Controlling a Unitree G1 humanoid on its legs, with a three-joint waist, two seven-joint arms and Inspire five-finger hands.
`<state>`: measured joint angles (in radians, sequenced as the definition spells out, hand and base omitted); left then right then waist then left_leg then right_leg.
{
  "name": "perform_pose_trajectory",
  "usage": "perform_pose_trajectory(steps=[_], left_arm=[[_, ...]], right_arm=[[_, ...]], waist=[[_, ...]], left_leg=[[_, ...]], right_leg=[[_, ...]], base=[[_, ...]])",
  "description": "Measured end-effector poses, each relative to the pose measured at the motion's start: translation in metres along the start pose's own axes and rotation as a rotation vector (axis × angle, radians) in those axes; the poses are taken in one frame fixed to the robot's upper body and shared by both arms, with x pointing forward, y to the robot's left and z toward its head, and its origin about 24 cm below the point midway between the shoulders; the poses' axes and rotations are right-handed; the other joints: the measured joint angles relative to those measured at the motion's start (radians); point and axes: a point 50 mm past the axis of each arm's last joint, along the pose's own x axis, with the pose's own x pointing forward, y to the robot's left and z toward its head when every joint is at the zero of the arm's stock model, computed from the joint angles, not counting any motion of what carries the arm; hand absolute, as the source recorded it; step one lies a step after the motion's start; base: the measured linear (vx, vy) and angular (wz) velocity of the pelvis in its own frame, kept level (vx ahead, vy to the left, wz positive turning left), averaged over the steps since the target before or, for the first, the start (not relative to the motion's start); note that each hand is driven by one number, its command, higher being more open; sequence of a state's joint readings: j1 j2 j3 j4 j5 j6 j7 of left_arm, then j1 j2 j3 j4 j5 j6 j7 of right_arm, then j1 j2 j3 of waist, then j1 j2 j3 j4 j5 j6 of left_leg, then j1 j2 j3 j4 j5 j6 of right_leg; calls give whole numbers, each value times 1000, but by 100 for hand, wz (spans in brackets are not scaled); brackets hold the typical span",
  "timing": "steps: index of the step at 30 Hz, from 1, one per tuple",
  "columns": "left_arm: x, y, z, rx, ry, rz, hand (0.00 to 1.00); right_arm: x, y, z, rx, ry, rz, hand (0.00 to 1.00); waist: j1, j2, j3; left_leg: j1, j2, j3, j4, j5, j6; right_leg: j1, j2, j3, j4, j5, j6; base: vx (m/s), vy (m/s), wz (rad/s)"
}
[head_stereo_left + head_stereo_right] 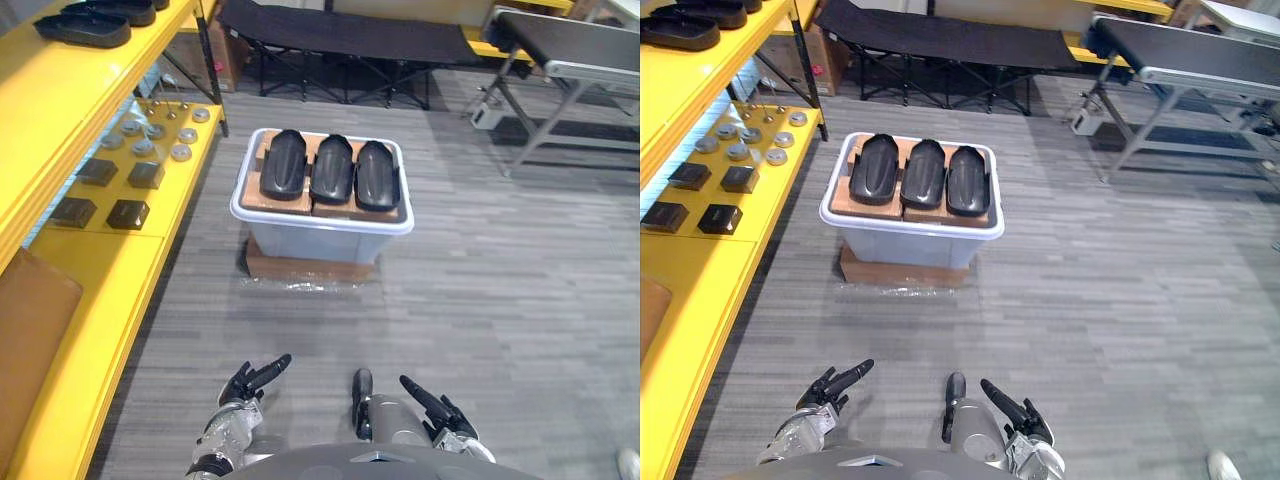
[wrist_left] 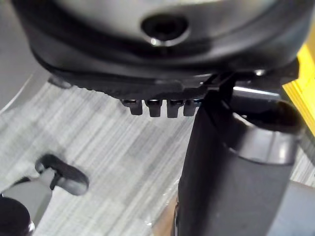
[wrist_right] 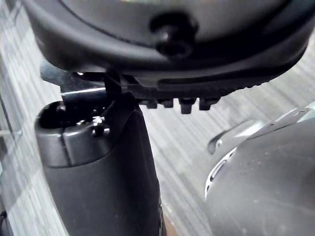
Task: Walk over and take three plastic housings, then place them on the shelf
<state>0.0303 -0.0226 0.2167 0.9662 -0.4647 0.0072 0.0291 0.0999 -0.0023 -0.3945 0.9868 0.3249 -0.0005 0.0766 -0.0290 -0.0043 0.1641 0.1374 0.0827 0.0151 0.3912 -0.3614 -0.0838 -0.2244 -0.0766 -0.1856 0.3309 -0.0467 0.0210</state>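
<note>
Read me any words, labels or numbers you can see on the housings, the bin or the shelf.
None can be read. The three black plastic housings, the white bin under them, and the small dark boxes on the yellow shelf show no legible print.

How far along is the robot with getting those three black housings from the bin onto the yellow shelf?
Done: nothing yet. All three housings lie side by side on top of the bin. In hand: nothing; the left hand and right hand are open and empty, low in front of it. Left: walk up, pick up the housings, set them on the yellow shelf to its left.
</note>
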Motion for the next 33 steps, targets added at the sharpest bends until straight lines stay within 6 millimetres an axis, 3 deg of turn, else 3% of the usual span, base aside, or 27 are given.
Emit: perform_pose_trajectory(steps=[1,2,3,4,5,6,9,10,11,12,13,14,16,20,21,23,25,26,27,28,32,33], left_arm=[[0,-1,0,-24,-2,2,100],[-1,-2,0,-62,-11,7,100],[-1,-3,-1,-71,-9,8,100],[-1,-4,2,-82,-17,6,100],[-1,-5,1,-81,-13,1,100],[-1,-5,2,-79,-16,-2,100],[0,-4,6,-63,-26,-22,100],[0,-6,5,-59,-25,-29,100],[0,-6,5,-58,-24,-31,100],[0,-5,8,-56,-41,-32,100],[1,-5,12,-50,-50,-31,100],[3,-5,19,-39,-60,-27,100],[4,-4,23,-4,-65,-25,100],[3,7,19,55,-19,-2,100],[3,10,18,59,-11,8,100],[3,19,19,63,-5,46,100],[2,24,15,58,11,70,100],[1,30,10,58,36,90,100],[0,40,12,66,34,112,100],[-1,44,12,67,34,125,100],[-7,55,-14,21,121,175,100],[-8,56,-16,9,126,179,100]], right_arm=[[0,-1,1,-5,-1,-1,100],[0,-5,8,-23,-30,-7,100],[0,-7,12,-27,-44,-12,100],[0,-12,13,-21,-43,-33,100],[-1,-16,9,4,-34,-57,100],[-1,-17,7,16,-34,-64,100],[-1,-13,7,27,-55,-57,100],[-2,-13,6,25,-54,-56,100],[-2,-15,5,25,-52,-60,100],[-4,-12,-1,35,-46,-54,100],[-4,-7,-3,37,-46,-40,100],[-6,-3,-9,36,-48,-27,100],[-6,-2,-11,39,-47,-24,100],[-5,1,-12,-7,-40,-7,100],[-5,1,-8,-17,-60,3,100],[-5,3,-5,-47,-83,22,100],[-5,3,-3,-55,-92,34,100],[-5,2,-3,-65,-98,33,100],[-5,3,-7,-82,-84,35,100],[-5,3,-10,-81,-71,34,100],[-5,-12,-5,-110,-62,2,100],[-5,-15,-6,-111,-55,-8,100]], waist=[[2,12,-6],[15,55,-2],[24,67,3],[29,83,6],[30,80,9],[30,72,9],[31,56,11],[31,56,12],[31,57,12],[40,33,11],[40,9,6],[37,-36,5],[35,-55,2],[29,-46,16],[23,-30,24],[29,-25,22],[29,-23,22],[27,-27,19],[28,-62,10],[26,-82,7],[25,-14,-18],[24,-13,-18]], left_leg=[[-51,17,-2,117,9,-17],[-195,78,-2,435,114,-35],[-246,110,1,542,147,-35],[-290,144,17,625,135,-32],[-315,149,50,628,115,-33],[-323,143,76,596,106,-28],[-342,80,192,245,100,-19],[-342,51,199,63,167,4],[-339,34,197,-50,274,31],[-324,25,203,-89,366,102],[-315,9,206,-109,370,101],[-285,-8,205,-175,379,98],[-283,-26,196,-215,386,100],[-184,-59,175,-314,388,104],[-159,-50,164,-339,388,104],[-150,-42,138,-366,388,103],[-150,-32,125,-372,388,92],[-148,-28,117,-377,390,77],[-146,-47,112,-382,390,60],[-140,-58,103,-388,389,50],[-121,2,87,-464,425,10],[-119,8,87,-467,427,7]], right_leg=[[10,13,-9,7,-19,-9],[66,53,-27,-14,-58,-42],[97,73,-33,-30,-68,-52],[158,97,-35,-61,-76,-66],[245,100,-40,-116,-81,-73],[283,98,-38,-144,-81,-73],[395,77,-22,-228,-96,-48],[415,83,-10,-230,-110,-31],[429,98,-1,-228,-120,-21],[446,106,16,-220,-146,-12],[452,86,22,-216,-149,-12],[444,69,25,-201,-151,-11],[412,57,22,-165,-152,-8],[360,27,26,51,-150,-1],[314,24,26,146,-163,2],[258,2,21,150,-254,-16],[212,-30,26,123,-262,-15],[195,-48,41,42,-239,14],[190,-85,59,-70,-98,35],[193,-91,71,-76,-112,71],[226,-24,55,-162,-94,43],[230,-18,53,-169,-91,42]], base=[[660,-446,47],[505,-364,10],[534,-309,-2],[528,-279,-5],[520,-279,-4],[480,-255,-14],[439,-142,-35],[391,-13,-25],[449,25,-34],[354,26,-22],[357,44,-3],[278,20,16],[313,46,23],[242,51,20],[223,12,23],[143,-18,25],[106,-61,23],[136,-145,28],[125,-176,32],[144,-223,23],[97,-172,1],[83,-127,-1]])
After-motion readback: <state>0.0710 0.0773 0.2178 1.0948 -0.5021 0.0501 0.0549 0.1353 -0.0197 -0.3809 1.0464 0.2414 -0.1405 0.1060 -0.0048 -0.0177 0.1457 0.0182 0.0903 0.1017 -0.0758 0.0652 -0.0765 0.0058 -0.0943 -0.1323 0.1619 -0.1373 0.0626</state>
